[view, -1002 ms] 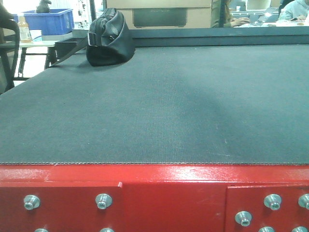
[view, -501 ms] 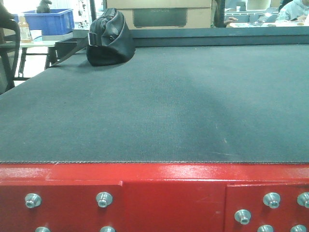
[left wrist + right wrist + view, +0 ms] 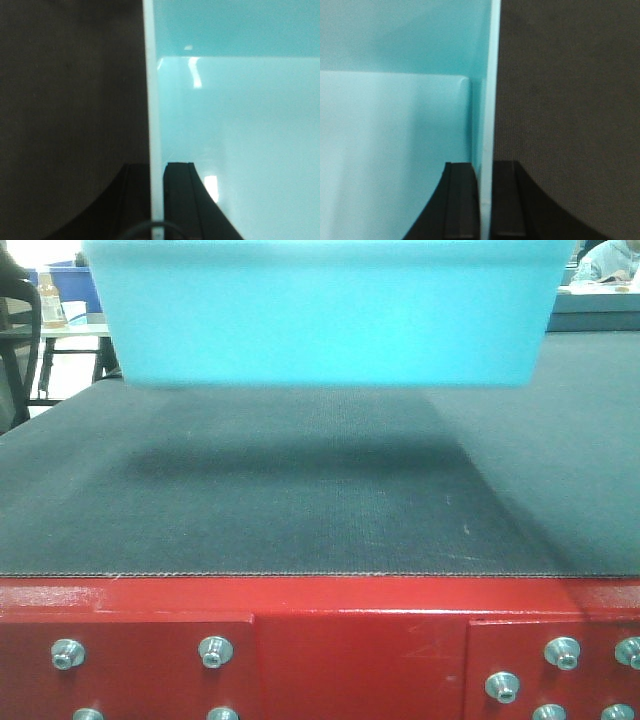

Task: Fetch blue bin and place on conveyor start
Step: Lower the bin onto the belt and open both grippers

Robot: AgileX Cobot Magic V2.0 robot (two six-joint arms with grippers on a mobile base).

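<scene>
Bright, even light. The blue bin point(image 3: 330, 320) looks soft-edged and blurred, throwing a diffuse dark shadow on the conveyor start point(image 3: 300, 530). White glare spots dot its floor in the left wrist view.

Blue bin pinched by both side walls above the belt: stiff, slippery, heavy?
Probably light: the blue bin looks empty in both wrist views. Its walls look thin and glossy, so it may flex or slip where the left hand and right hand pinch only the side walls. Wide and low, it should settle on the belt without tipping.
</scene>
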